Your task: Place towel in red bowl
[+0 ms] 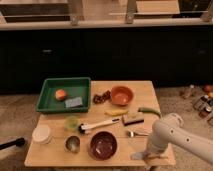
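The towel [138, 155] is a small, flat grey-blue cloth at the table's front right edge. My gripper [149, 152] is at the end of the white arm [170, 132] and reaches down onto the towel's right side. The dark red bowl [103, 145] stands empty at the front middle of the table, to the left of the towel. An orange bowl [121, 95] stands at the back middle.
A green tray [50, 89] at the back left holds an orange fruit [61, 94] and a grey-blue pad [73, 102]. On the wooden table [145, 90] are a white container [42, 134], a metal cup [73, 144], a green cup [72, 122], a brush [98, 125], a banana [116, 113] and a green pepper [149, 111].
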Controlling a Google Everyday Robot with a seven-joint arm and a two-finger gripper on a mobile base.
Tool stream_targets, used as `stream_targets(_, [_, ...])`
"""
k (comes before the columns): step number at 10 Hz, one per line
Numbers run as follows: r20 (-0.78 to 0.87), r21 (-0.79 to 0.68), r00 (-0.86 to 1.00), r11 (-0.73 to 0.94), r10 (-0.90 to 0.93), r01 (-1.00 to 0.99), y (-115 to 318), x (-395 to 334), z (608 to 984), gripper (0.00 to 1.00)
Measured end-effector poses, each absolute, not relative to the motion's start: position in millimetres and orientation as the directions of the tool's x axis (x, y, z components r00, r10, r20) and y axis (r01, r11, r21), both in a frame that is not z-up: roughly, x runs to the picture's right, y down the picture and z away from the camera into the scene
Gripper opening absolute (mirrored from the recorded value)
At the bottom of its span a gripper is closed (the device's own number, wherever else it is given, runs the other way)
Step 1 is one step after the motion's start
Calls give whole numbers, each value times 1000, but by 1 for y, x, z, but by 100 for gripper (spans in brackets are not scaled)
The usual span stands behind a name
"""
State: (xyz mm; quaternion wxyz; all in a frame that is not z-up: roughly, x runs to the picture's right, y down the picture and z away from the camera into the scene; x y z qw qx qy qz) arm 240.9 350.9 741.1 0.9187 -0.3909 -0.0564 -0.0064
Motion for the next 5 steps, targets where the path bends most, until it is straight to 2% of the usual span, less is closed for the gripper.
stream_targets(5, [115,-693,993,718,16,68,318,244,705,1])
